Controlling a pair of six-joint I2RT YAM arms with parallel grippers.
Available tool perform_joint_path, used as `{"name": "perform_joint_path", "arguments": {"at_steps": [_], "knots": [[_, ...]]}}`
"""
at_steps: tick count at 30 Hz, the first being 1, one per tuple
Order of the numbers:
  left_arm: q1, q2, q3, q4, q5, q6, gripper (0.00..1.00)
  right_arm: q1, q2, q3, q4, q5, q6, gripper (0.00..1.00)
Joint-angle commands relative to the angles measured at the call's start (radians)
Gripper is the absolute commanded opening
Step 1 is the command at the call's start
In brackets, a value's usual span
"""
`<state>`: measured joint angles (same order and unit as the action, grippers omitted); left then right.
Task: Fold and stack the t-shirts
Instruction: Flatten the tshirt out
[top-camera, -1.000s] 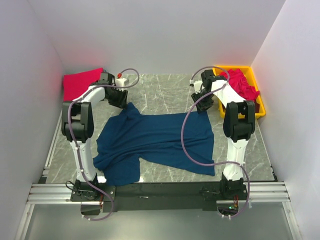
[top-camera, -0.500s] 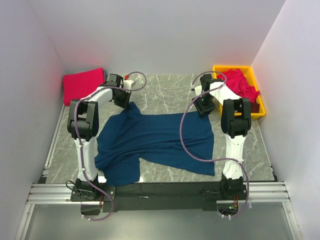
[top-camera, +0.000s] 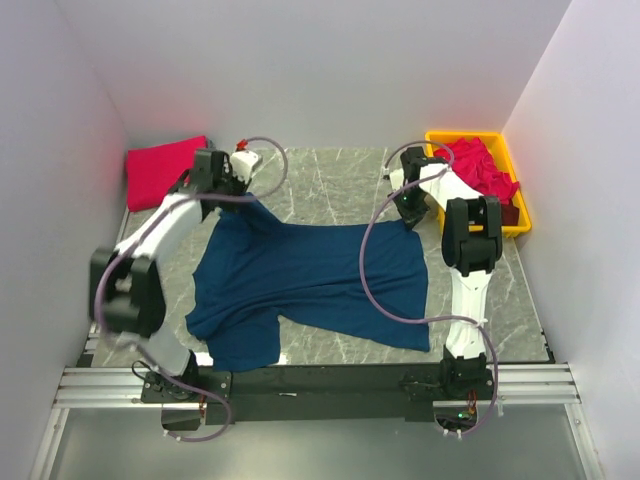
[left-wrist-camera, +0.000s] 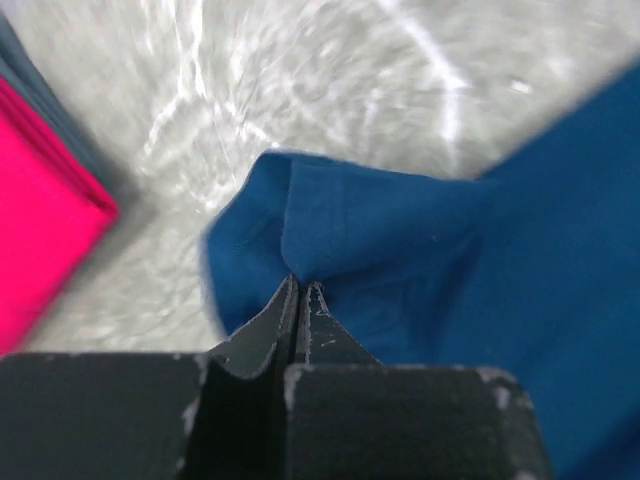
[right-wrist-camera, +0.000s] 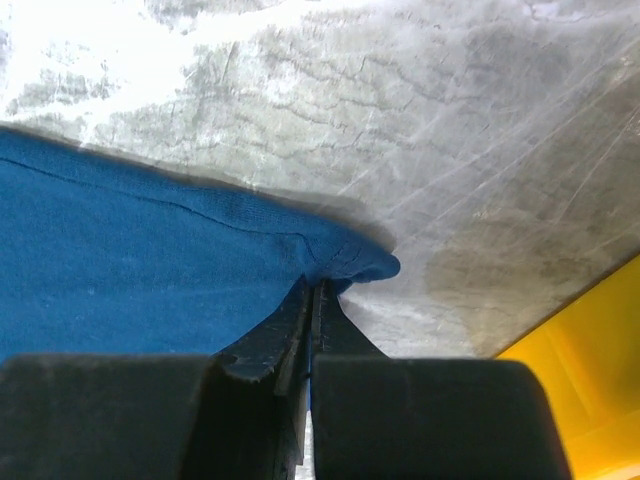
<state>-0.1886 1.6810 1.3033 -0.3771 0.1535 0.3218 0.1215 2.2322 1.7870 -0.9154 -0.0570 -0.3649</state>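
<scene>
1. Navy shirt (top-camera: 310, 285): I see it spread over the middle of the table (top-camera: 330, 180); it is rumpled toward the near left, and one sleeve reaches the near edge.
2. Left gripper (left-wrist-camera: 300, 283): clenched on the navy shirt's far-left corner; in my wrist view the jaws meet with a fold of blue cloth pinched between the tips; that view is blurred.
3. Right gripper (right-wrist-camera: 312, 285): clamped on the navy shirt's far-right corner; the cloth puckers at the tips, and its edge runs off to the left over the marble.
4. Far edge of the navy shirt: it runs roughly straight between the two grippers in the top view.
5. Red shirt (top-camera: 160, 168): folded; it lies in the far-left corner against the wall, near the left gripper and apart from the navy shirt.
6. Bin (top-camera: 485, 135): yellow, at the far right just beyond the right gripper; red-pink shirts (top-camera: 482, 165) lie heaped inside it; I cannot tell what the dark patch at its near end is.
</scene>
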Motion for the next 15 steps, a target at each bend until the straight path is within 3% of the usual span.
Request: {"name": "perform_joint_path", "arguments": {"at_steps": [1, 4, 6, 7, 10, 15], "knots": [[-0.058, -0.159, -0.151, 0.074, 0.012, 0.170, 0.01, -0.010, -0.062, -0.043, 0.018, -0.018, -0.014, 0.00], [-0.100, -0.233, -0.271, 0.005, 0.076, 0.297, 0.01, -0.013, -0.077, -0.051, 0.007, -0.026, -0.019, 0.00], [-0.115, -0.276, -0.353, -0.072, 0.144, 0.396, 0.07, -0.014, -0.088, -0.057, 0.000, -0.033, -0.023, 0.00], [-0.118, -0.334, -0.383, -0.104, 0.202, 0.486, 0.21, -0.017, -0.101, -0.060, -0.003, -0.035, -0.025, 0.00], [-0.120, -0.455, -0.458, -0.226, 0.279, 0.591, 0.40, -0.016, -0.126, -0.081, -0.011, -0.043, -0.039, 0.00], [-0.048, -0.488, -0.420, -0.244, 0.320, 0.511, 0.50, -0.019, -0.147, -0.092, -0.028, -0.067, -0.065, 0.00]]}}
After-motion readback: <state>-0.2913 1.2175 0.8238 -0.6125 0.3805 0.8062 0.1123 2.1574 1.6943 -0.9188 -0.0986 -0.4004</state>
